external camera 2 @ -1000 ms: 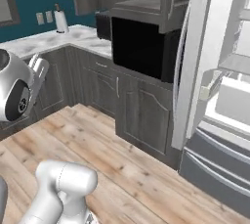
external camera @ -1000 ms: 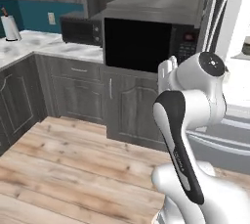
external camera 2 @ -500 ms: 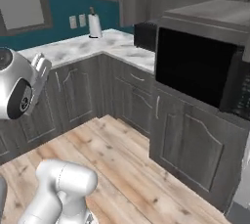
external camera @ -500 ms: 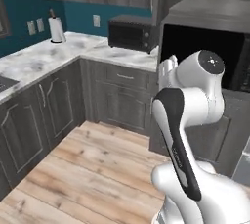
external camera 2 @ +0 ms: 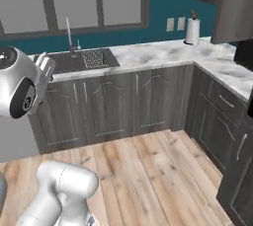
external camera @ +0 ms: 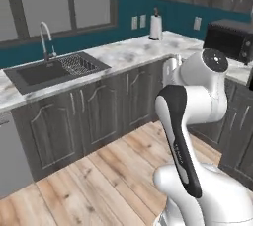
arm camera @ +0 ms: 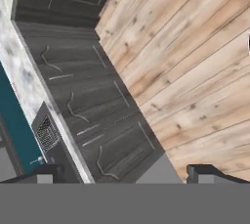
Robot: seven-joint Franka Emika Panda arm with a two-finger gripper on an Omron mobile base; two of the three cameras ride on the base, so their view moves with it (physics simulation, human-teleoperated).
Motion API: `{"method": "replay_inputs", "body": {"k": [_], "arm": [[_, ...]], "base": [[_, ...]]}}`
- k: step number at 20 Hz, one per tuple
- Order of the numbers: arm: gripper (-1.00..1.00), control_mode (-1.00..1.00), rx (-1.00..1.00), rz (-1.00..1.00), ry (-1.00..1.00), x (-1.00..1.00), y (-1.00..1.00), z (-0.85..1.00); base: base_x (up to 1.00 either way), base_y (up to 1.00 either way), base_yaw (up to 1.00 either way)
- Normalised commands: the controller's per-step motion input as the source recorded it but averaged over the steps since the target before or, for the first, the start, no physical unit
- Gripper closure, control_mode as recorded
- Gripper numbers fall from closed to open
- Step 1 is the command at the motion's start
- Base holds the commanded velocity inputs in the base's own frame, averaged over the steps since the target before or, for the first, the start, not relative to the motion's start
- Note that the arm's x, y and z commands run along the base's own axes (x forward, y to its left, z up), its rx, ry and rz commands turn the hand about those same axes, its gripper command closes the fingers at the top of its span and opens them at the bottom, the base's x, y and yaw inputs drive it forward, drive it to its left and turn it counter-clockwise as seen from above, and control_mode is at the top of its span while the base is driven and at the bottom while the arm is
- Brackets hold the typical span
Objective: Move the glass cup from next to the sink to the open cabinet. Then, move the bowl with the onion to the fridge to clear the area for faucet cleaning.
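The sink (external camera: 52, 72) is a dark basin let into the marble desk (external camera: 133, 52) below the window, with a wire rack (external camera: 78, 63) in its right-hand part and the faucet (external camera: 46, 37) arching up from the rim behind it. In the right base view the sink (external camera 2: 81, 59) lies left of centre in the same desk (external camera 2: 163, 52), the faucet (external camera 2: 69, 32) behind it. No cup or bowl can be made out on the desk near it. A paper-towel roll (external camera: 156, 25) stands far along the desk by the teal wall, and a black toaster oven sits round the corner. Dark arched-panel cabinets (external camera: 104, 106) run under the desk above the plank floor (external camera: 99, 180). The end effector (arm camera: 124, 174) hangs over the floor, well apart from the sink (arm camera: 46, 137), its two fingers (arm camera: 46, 174) spread wide and holding nothing.
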Motion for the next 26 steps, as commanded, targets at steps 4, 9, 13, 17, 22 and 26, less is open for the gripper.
{"method": "replay_inputs", "body": {"k": [4, 9, 13, 17, 22, 26], "arm": [[-1.0, 1.0, 0.0, 0.0, 0.0, 0.0, 0.0, 0.0], [-1.0, 1.0, 0.0, 0.0, 0.0, 0.0, 0.0, 0.0], [-1.0, 1.0, 0.0, 0.0, 0.0, 0.0, 0.0, 0.0], [-1.0, 1.0, 0.0, 0.0, 0.0, 0.0, 0.0, 0.0], [-1.0, 1.0, 0.0, 0.0, 0.0, 0.0, 0.0, 0.0], [-1.0, 1.0, 0.0, 0.0, 0.0, 0.0, 0.0, 0.0]], "base": [[0.26, 0.4, 0.66], [0.46, 0.7, 0.48], [0.96, 0.99, 0.18], [1.0, 0.97, 0.0], [1.0, 0.54, 0.0], [0.93, 0.01, 0.0]]}}
